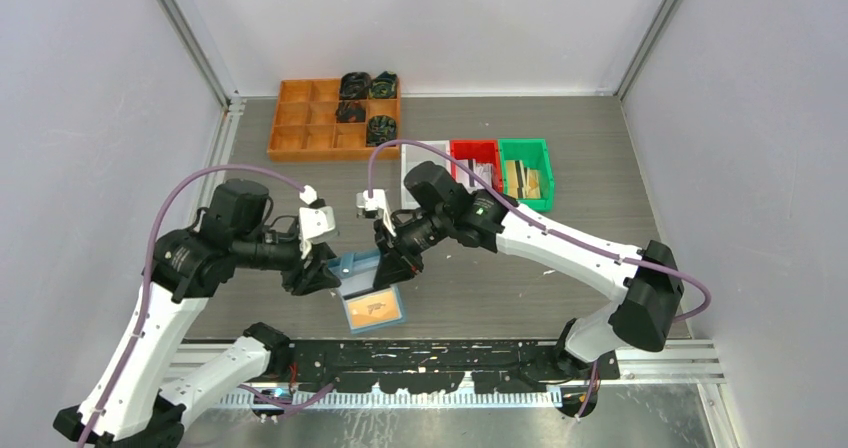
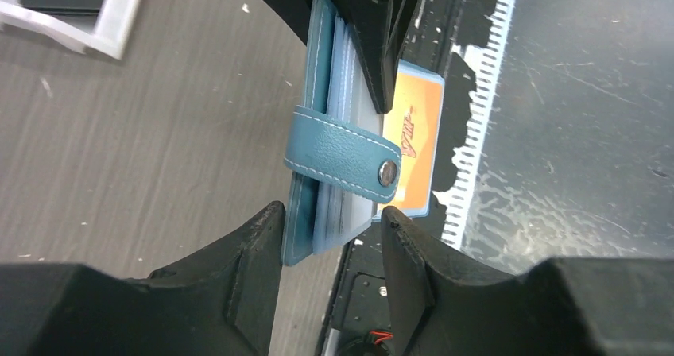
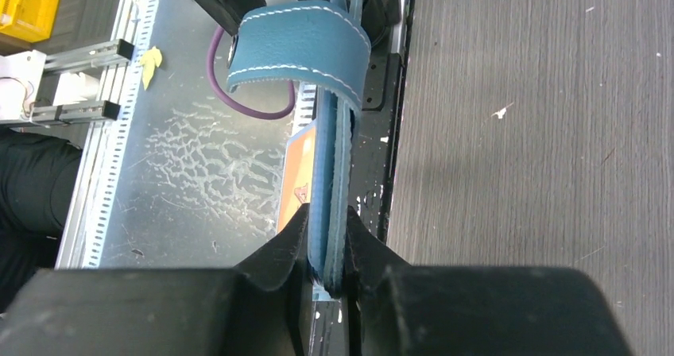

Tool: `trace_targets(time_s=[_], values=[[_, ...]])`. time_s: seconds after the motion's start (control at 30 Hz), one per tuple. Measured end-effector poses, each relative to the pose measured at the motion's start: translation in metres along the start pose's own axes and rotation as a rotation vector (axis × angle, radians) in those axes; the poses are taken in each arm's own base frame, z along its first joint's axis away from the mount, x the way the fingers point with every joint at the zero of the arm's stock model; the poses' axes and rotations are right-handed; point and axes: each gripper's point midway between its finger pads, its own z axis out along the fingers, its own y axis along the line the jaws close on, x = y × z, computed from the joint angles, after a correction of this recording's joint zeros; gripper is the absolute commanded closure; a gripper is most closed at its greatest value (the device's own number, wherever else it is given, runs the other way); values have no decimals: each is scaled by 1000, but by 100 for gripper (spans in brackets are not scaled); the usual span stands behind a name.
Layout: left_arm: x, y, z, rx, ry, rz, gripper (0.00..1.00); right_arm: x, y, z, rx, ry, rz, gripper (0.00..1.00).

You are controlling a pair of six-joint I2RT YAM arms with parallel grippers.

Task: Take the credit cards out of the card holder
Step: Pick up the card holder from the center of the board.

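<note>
The light blue card holder hangs above the table's near edge, unfolded. Its lower flap carries an orange card in a clear sleeve. My right gripper is shut on the holder's edge, cover and sleeves pinched between its fingers. The snap strap curls free beyond them, and the orange card shows to the left. My left gripper is open, its fingers either side of the holder's corner with a gap on the right side. The strap crosses the sleeves beside the orange card.
An orange compartment tray with dark items stands at the back left. A red bin and a green bin sit at the back centre beside a white tray. A black rail and a metal plate run along the near edge.
</note>
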Motion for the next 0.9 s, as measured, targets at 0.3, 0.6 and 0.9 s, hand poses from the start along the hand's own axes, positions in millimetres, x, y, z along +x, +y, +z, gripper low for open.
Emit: trace_targets(time_s=[0.3,0.6,0.9], values=[[3,-10,6,87,23,-56,54,-16,19,-1,-31,8,-69,98],[-1,-19,8,138,12,-117,81,-19,23,3,-47,29,-101,97],[-5,-26,10,188,15,-211,80,-19,22,1,-43,52,-89,93]])
